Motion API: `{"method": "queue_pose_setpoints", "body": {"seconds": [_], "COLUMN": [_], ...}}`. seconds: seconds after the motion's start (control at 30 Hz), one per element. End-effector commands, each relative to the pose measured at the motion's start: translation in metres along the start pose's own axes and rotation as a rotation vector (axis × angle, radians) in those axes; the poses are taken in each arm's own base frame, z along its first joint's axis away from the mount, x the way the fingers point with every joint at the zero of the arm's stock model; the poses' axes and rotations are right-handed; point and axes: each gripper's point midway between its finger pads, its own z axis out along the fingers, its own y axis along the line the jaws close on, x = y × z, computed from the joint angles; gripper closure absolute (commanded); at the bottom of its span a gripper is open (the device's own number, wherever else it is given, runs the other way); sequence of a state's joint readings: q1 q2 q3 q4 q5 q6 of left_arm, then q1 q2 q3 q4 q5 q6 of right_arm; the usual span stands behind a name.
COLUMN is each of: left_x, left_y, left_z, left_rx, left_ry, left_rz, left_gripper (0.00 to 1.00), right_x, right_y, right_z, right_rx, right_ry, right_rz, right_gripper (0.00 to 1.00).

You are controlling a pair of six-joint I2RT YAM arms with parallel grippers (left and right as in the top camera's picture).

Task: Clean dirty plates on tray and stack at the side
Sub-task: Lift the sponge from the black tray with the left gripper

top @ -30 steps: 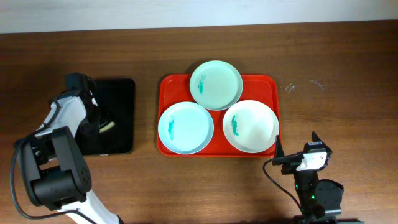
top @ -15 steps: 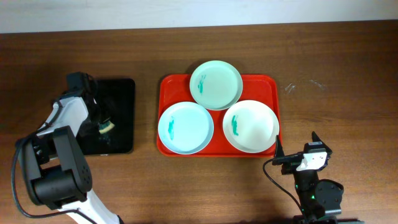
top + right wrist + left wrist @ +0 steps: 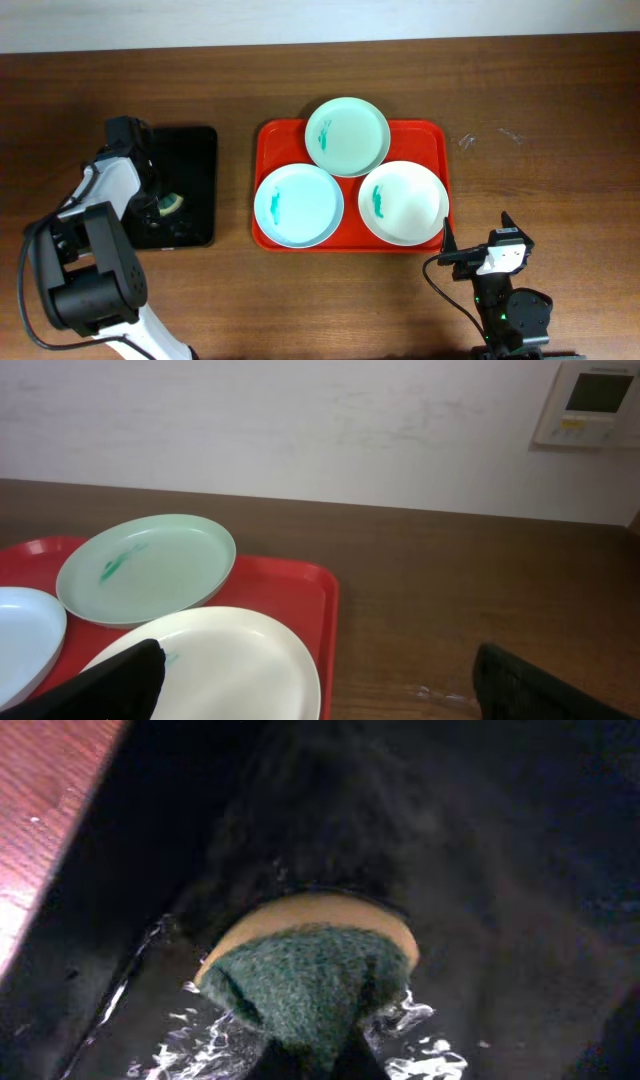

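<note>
Three smeared plates (image 3: pixel 347 136) on red tray (image 3: pixel 420 140); sponge (image 3: pixel 170 204) over black tray (image 3: pixel 192 150)

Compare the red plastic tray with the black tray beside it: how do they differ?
The large red rectangular plastic tray is wider and carries three teal-smeared round plates; the narrower black rectangular tray carries a green-and-tan sponge. Both lie flat on the brown wooden table.
</note>
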State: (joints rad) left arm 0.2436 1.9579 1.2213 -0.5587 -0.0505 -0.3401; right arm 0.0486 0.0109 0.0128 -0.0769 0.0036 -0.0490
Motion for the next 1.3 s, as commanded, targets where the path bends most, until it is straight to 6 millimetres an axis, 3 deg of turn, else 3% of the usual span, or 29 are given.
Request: {"method": "queue_pose_setpoints", "body": {"seconds": [0.0,0.2,0.43,0.53,0.63,0.77,0.87,0.93,1.07,1.17,1.27], "left_x": [0.004,-0.022,-0.046,-0.05,-0.05,-0.028,-0.004,0.0,-0.015,-0.035,-0.025], "left_y": [-0.016,-0.023,-0.039,-0.029,-0.012,-0.006,-0.021,-0.04,-0.056,-0.061,-0.076], "left_z": [-0.011,-0.07,-0.191,-0.216,-0.201,-0.113,-0.066,-0.064,-0.108,-0.185,-0.239], "left_rx": [0.098,0.146,0.326,0.294,0.191,0.116,0.179,0.28,0.369,0.423,0.529], "left_ry": [0.022,-0.11,-0.382,-0.463,-0.454,-0.288,-0.132,-0.095,-0.131,-0.293,-0.38], "left_rz": [-0.003,-0.003,0.016,0.004,-0.021,-0.017,0.028,0.102,0.116,0.139,0.187], "left_gripper": [1.0,1.0,1.0,1.0,1.0,1.0,1.0,1.0,1.0,1.0,1.0], "right_x": [0.003,0.003,0.003,0.003,0.003,0.003,0.003,0.003,0.003,0.003,0.003], "right_y": [-0.001,-0.001,-0.001,-0.001,-0.001,-0.001,-0.001,-0.001,-0.001,-0.001,-0.001], "right_z": [0.0,0.0,0.0,0.0,0.0,0.0,0.0,0.0,0.0,0.0,0.0], "right_rx": [0.009,0.01,0.009,0.009,0.01,0.01,0.01,0.01,0.01,0.01,0.01], "right_ry": [0.005,0.005,0.005,0.005,0.005,0.005,0.005,0.005,0.005,0.005,0.005], "right_rz": [0.004,0.004,0.004,0.004,0.004,0.004,0.004,0.004,0.004,0.004,0.004], "right_gripper": [0.02,0.02,0.02,0.01,0.02,0.02,0.02,0.02,0.02,0.02,0.02]}}
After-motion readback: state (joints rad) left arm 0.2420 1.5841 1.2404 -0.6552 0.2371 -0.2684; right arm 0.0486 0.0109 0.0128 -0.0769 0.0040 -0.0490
